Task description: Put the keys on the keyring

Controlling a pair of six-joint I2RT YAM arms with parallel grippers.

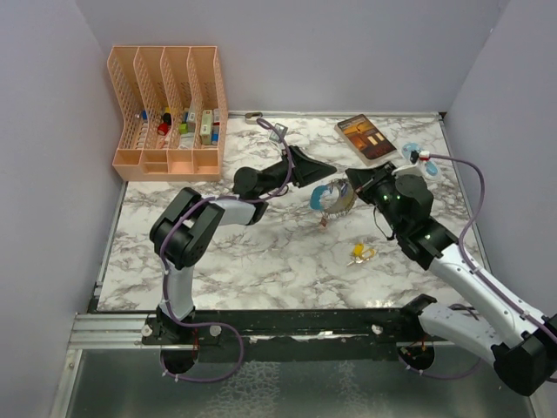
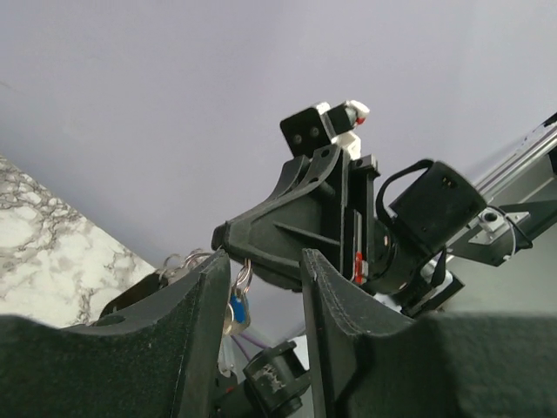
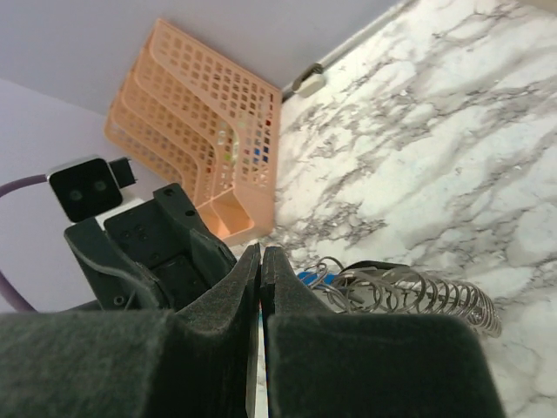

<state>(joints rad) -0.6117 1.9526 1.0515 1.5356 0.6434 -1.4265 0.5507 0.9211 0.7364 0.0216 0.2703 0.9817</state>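
Note:
The keyring (image 1: 333, 198) hangs just above the table's middle, a light-blue curved piece on its left and fanned grey metal pieces on its right. My right gripper (image 1: 352, 183) is shut on its top, and its closed tips (image 3: 261, 252) pinch a thin metal edge above the grey coils (image 3: 409, 292). My left gripper (image 1: 331, 168) faces it from the left, open. In the left wrist view the small ring (image 2: 243, 275) and a blue-headed key (image 2: 236, 309) dangle beside the left finger (image 2: 204, 296), with nothing squeezed between the jaws. A yellow-headed key (image 1: 359, 253) lies loose on the marble.
An orange slotted organizer (image 1: 170, 113) with small items stands at the back left. A book (image 1: 366, 138) lies at the back right, with a small blue-and-white object (image 1: 418, 157) beside it. Grey walls close in the table's left, back and right sides.

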